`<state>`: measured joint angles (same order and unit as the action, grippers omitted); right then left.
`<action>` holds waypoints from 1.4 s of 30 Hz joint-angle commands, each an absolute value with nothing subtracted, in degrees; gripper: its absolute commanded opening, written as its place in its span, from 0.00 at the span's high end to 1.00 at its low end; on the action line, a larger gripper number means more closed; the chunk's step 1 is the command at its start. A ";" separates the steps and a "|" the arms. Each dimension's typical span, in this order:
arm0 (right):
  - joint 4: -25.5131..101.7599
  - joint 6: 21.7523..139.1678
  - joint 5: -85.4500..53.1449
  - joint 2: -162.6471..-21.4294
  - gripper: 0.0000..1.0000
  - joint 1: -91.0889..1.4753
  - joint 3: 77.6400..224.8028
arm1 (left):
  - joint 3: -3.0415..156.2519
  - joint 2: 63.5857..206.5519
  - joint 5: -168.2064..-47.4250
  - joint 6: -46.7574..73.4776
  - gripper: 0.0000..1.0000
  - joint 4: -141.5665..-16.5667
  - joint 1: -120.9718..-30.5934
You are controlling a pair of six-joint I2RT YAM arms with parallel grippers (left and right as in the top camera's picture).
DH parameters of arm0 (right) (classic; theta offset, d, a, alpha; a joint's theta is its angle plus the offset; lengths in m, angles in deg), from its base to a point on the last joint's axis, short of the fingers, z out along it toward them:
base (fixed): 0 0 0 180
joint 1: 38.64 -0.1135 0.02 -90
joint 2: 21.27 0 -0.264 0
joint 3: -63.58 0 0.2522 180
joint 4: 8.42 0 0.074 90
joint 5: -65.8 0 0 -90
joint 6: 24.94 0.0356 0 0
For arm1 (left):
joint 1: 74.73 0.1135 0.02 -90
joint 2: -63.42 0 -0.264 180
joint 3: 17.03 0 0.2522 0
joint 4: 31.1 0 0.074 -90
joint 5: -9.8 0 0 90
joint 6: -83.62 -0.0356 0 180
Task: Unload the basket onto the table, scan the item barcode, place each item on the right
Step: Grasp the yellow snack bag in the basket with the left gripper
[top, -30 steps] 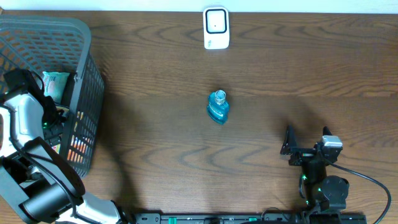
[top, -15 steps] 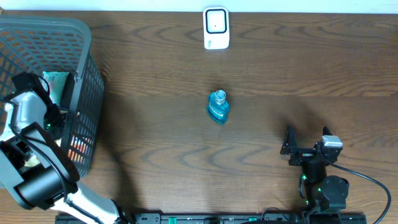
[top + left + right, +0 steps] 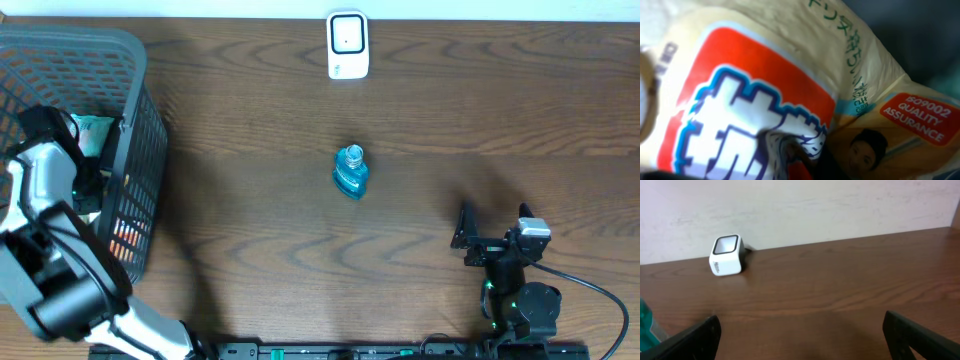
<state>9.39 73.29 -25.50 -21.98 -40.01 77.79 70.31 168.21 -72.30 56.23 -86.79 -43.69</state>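
- While my left gripper sits down inside the basket, its jaws are closed together on a crumpled fold of the packet, going by the wrist view.
- Packet: cream wrapper, big red label, fills the whole left wrist view.
- Left arm is bent over the basket's near rim at the desk's left end.
- Right gripper is spread wide, holding nothing, well above the desk and facing the scanner.
- Basket also holds a teal pack.
- Blue bottle stands mid-desk, well apart from both grippers.
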 commanded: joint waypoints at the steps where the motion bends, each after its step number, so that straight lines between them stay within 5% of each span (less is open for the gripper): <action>1: 9.48 72.48 -26.00 -21.67 0.01 -39.81 77.66 | 70.55 157.33 -73.81 52.93 0.93 -86.40 -43.75; 16: 9.48 72.48 -26.00 -21.67 0.01 -39.81 77.66 | 70.53 123.21 -93.76 39.40 0.93 -78.51 -47.34; 27: 9.46 72.48 -26.02 -21.67 0.01 -39.81 77.66 | 70.40 116.61 -94.18 24.74 0.93 -76.94 -73.80; 35: 9.48 72.48 -26.00 -21.67 0.01 -39.81 77.66 | 70.35 125.38 -94.31 12.39 0.93 -74.68 -98.09; 42: 9.48 72.48 -26.00 -21.67 0.01 -39.81 77.66 | 70.35 138.27 -93.24 3.05 0.93 -66.82 -109.85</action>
<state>9.41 73.29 -25.50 -21.98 -40.01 77.79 70.14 133.90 -93.74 11.08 -68.94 -106.55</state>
